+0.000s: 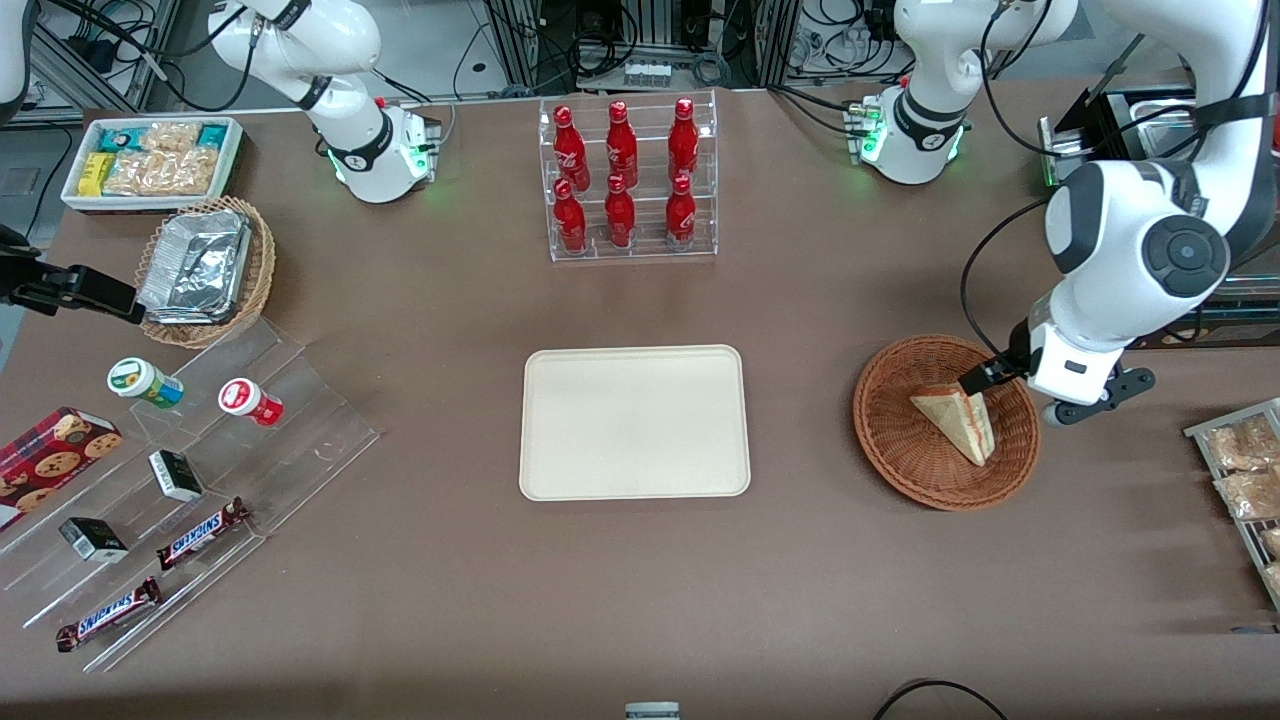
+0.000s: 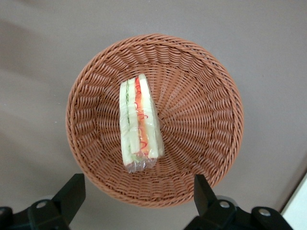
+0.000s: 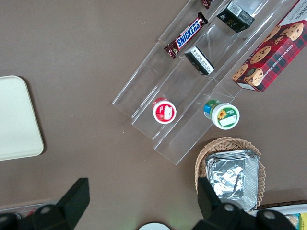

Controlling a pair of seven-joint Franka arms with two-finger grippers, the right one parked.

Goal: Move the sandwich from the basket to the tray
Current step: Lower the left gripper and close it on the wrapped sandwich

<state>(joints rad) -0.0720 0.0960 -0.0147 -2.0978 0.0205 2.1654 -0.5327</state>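
From the front, your gripper [image 1: 985, 378] hangs over the rim of the nearer basket. The sandwich [image 1: 958, 421] lies inside, just below the fingers and a little nearer the camera than they are, and nothing is held. The tray [image 1: 633, 422] sits bare, well apart in the middle of the tabletop [image 1: 640, 580]. The step in hand looks like the descent for the grasp. To do it well, centre the fingers over the wedge before you drop, and come down on its two flat bread faces, not on its point or the cut edge.

In the left wrist view, the two fingers [image 2: 72, 194] stand wide apart, empty and touching nothing. The sandwich [image 2: 139, 122] stands on edge in the basket [image 2: 211, 124], its red, white and green layers facing up. It lies ahead of the gap between the fingers, about midway between the two. Keep it midway, and squeeze gently: it looks soft and wrapped in film.

The right wrist view shows a corner of the tray [image 3: 17, 120], and the parked arm's fingers at the bottom.
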